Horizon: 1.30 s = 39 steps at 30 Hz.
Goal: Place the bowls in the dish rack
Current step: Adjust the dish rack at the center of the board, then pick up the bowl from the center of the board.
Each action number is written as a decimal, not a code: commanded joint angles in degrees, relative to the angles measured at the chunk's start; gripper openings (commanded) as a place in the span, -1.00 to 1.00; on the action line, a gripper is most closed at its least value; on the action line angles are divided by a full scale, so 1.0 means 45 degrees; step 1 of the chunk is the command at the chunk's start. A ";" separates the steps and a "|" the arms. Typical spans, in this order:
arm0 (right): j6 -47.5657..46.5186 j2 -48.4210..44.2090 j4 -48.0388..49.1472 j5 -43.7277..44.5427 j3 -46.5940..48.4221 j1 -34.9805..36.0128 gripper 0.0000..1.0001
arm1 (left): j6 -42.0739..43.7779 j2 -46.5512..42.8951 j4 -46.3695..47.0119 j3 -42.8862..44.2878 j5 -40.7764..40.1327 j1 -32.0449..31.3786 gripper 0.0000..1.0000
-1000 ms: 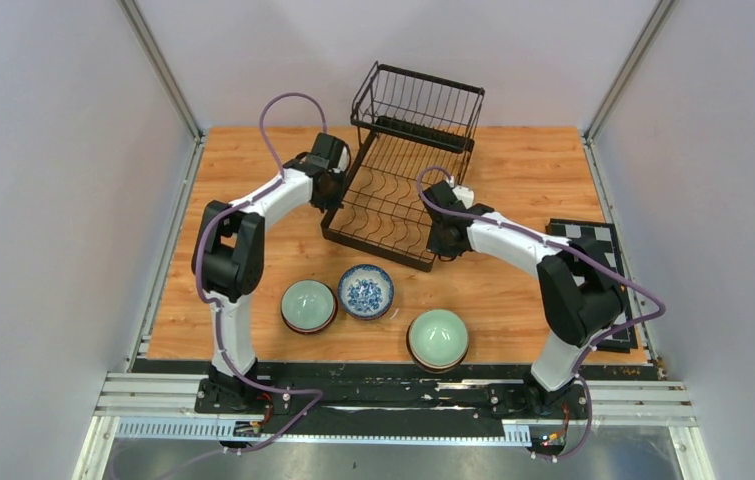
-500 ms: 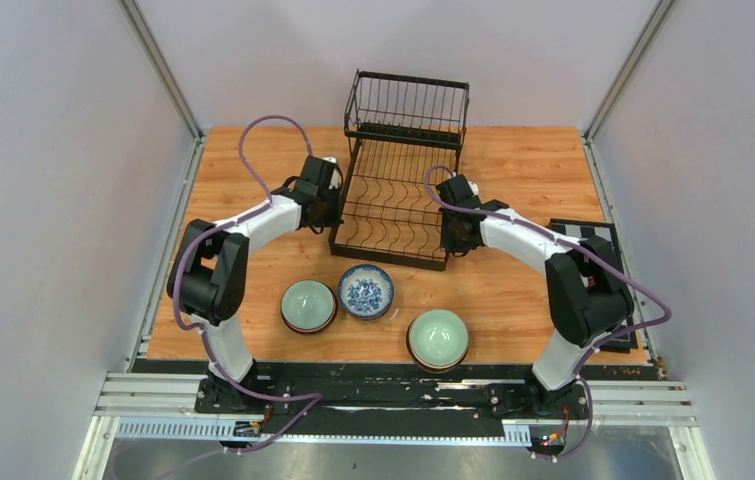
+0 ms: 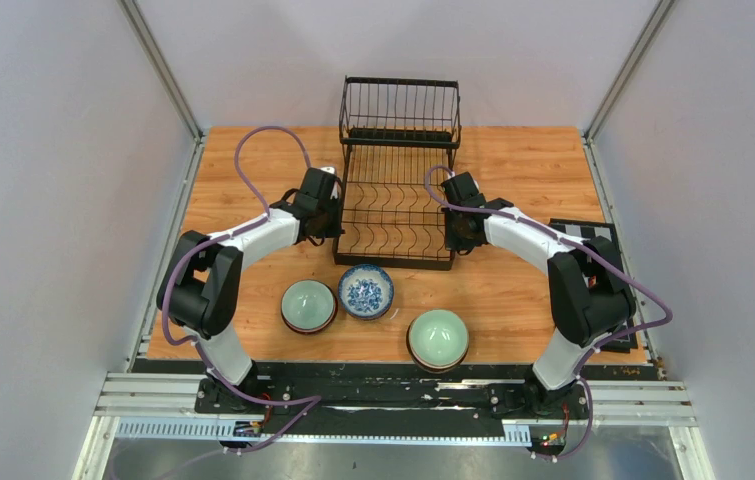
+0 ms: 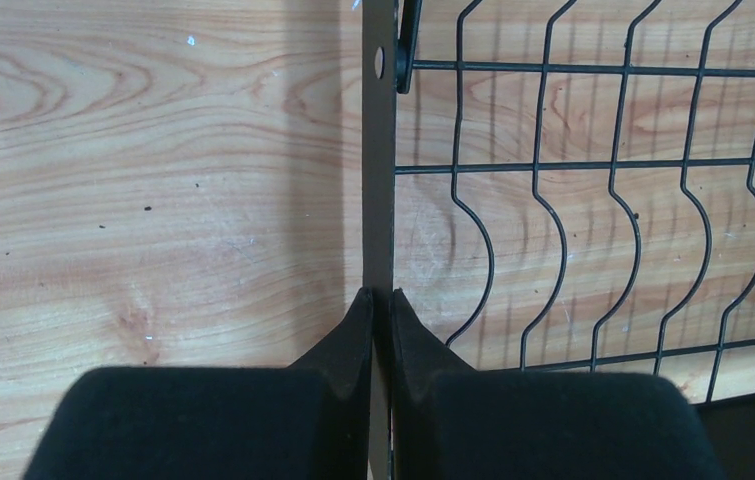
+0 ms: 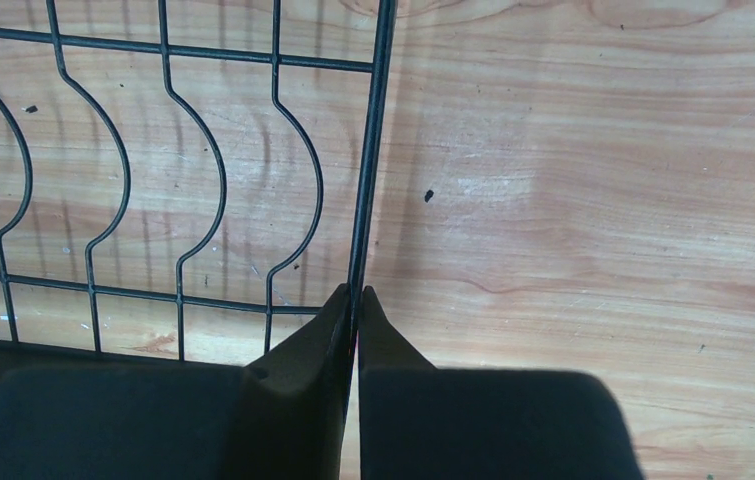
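Observation:
The black wire dish rack (image 3: 396, 190) stands square at the table's middle back, basket tier at the far end. My left gripper (image 3: 331, 222) is shut on the rack's left side rail (image 4: 378, 200). My right gripper (image 3: 455, 232) is shut on the rack's right side wire (image 5: 368, 180). Three bowls sit in front of the rack: a pale green bowl (image 3: 308, 304), a blue-and-white patterned bowl (image 3: 366, 290) and a larger pale green bowl (image 3: 438, 338). The rack holds no bowl.
A black-and-white checkered board (image 3: 593, 250) lies at the table's right edge, partly under the right arm. Grey walls close in the left and right sides. Wooden tabletop (image 3: 253, 170) shows on both sides of the rack.
Both grippers, gripping the rack, have turned it from a skewed pose to square with the table and shifted it slightly left. The bowls have not moved.

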 commanded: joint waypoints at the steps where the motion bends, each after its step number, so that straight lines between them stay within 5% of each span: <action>1: -0.0791 -0.0529 -0.0043 -0.0003 0.0099 -0.0177 -0.93 | -0.0558 0.0005 -0.0517 -0.0160 0.0039 -0.0114 -1.00; 5: -0.0783 -0.0979 -0.0132 -0.0183 0.0064 -0.0177 -0.76 | -0.0426 -0.0207 -0.0653 -0.0152 -0.0440 -0.0114 -0.76; 8: -0.0801 -0.1328 -0.0422 -0.0234 0.0179 -0.0187 -0.46 | -0.0381 -0.0383 -0.0849 -0.0035 -0.0680 -0.0114 -0.34; 13: -0.0748 -0.2355 -0.0971 -0.0325 0.0058 -0.0166 -0.12 | -0.0270 -0.0892 -0.1550 0.0302 -0.1480 -0.0114 0.04; 24: -0.0525 -0.6124 -0.2841 -0.1123 -0.1044 0.0359 0.04 | 0.0169 -0.3160 -0.2802 0.0181 -0.1608 -0.0123 0.32; 39: 0.0860 -0.8836 -0.6007 -0.1390 -0.2453 0.3257 -0.03 | 0.1498 -0.8138 -0.5512 -0.0311 0.2070 -0.0525 0.42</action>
